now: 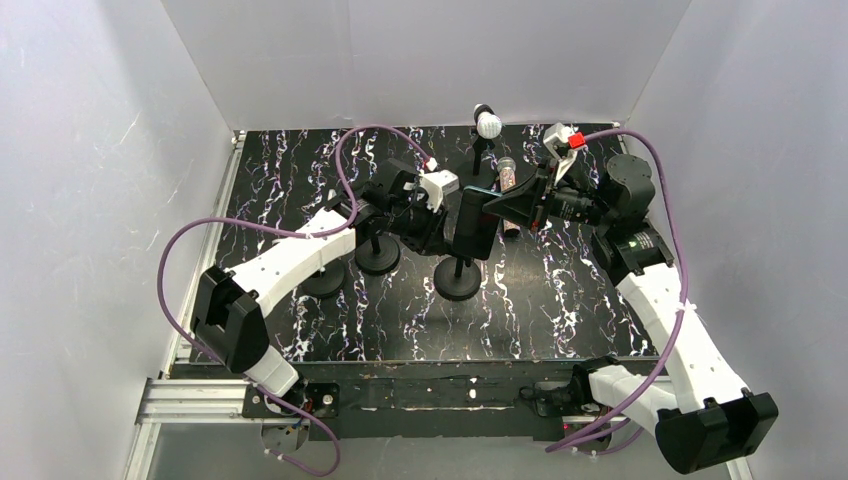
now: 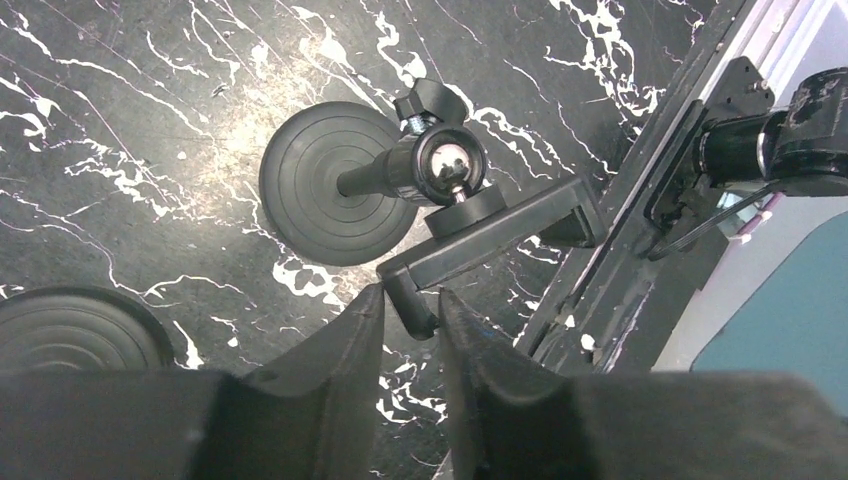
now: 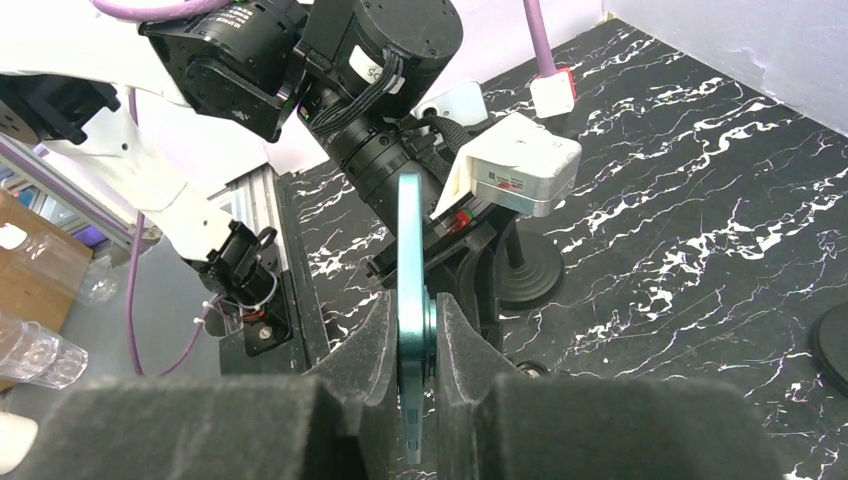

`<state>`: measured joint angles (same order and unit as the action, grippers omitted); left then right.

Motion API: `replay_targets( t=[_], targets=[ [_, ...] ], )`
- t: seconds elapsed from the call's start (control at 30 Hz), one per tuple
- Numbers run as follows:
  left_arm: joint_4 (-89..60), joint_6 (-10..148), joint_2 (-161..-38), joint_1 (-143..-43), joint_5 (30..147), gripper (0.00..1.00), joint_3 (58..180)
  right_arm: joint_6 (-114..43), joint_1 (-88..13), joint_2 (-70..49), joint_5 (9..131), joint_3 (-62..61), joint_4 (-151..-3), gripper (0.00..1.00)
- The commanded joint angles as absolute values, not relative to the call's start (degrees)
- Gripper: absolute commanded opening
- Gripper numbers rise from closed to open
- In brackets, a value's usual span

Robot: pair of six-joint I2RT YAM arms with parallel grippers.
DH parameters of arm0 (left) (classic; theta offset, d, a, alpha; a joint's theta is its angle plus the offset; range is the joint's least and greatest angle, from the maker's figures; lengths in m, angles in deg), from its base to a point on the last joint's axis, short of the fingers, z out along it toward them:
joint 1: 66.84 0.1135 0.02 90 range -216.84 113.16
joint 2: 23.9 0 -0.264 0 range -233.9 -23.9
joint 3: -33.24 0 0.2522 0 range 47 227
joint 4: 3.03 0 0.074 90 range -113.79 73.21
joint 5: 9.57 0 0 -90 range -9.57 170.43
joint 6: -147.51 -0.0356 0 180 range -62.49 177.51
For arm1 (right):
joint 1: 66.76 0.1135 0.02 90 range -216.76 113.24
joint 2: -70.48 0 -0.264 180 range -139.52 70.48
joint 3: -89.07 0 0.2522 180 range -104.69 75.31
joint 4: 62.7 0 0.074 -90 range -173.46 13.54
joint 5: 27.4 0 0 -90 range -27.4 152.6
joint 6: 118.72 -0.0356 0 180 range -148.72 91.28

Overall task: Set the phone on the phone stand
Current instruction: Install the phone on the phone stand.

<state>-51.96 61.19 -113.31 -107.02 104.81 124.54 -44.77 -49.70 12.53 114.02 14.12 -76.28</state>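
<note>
Gripping a teal phone (image 3: 409,230) by its flat faces, the right claw (image 3: 411,300) has its two dark fingers closed tight against it, one on each side. The right wrist camera sees the phone edge-on, standing upright between the pads.

From above, the phone hangs in the air over the middle of the surface (image 1: 560,290), tilted, not lying on anything. It is held well above the cradle at the top of the phone stand (image 2: 325,190). The phone and cradle do not touch.

The left claw (image 2: 410,293) is nearly closed, its fingers pinching the lower end of the stand's black cradle bar. That bar runs up and to the right from the fingers, joined to a shiny ball joint on a short stem. The stem rises from a round, ridged black base sitting flat on the surface near its centre.

The surface is black marble with white veins. A second round black base (image 1: 378,257) stands just left of the phone stand, and a third (image 1: 323,280) lies farther left, partly under the left arm. At the far edge stands a black post topped with a white ball (image 1: 488,124).
</note>
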Motion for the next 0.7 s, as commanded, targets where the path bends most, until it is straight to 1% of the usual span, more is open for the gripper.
replay_targets(
  t=[0.0,0.03,0.13,0.3,0.43,0.47,0.53,0.67],
  targets=[
    [-52.08,60.19,-112.11,-106.83,104.84,0.16,126.31,-44.59,-49.27,12.53,115.73,12.13,-71.24,0.01],
    [-51.93,60.29,-112.0,-106.83,104.86,0.12,126.31,-44.28,-49.22,12.48,115.81,12.45,-71.02,0.01],
    [-51.79,60.17,-111.52,-106.82,105.11,0.06,126.25,-43.72,-49.1,12.4,116.94,13.69,-69.09,0.01],
    [-51.68,60.15,-110.85,-106.83,105.18,0.0,126.19,-42.36,-47.71,11.81,120.45,15.26,-64.39,0.01],
    [-51.52,60.15,-110.83,-106.83,105.18,0.0,126.09,-38.29,-44.08,10.5,122.5,15.33,-63.01,0.01],
    [-51.38,60.17,-110.83,-106.83,105.42,0.0,125.95,-36.17,-42.9,9.78,126.02,15.64,-61.38,0.01],
    [-50.94,60.07,-110.84,-106.78,105.69,0.0,125.57,-35.52,-41.37,8.7,131.1,18.79,-51.68,0.01],
    [-50.76,59.89,-110.75,-106.83,106.02,0.0,125.71,-36.1,-40.44,5.25,138.0,19.73,-44.08,0.01]
  ],
)
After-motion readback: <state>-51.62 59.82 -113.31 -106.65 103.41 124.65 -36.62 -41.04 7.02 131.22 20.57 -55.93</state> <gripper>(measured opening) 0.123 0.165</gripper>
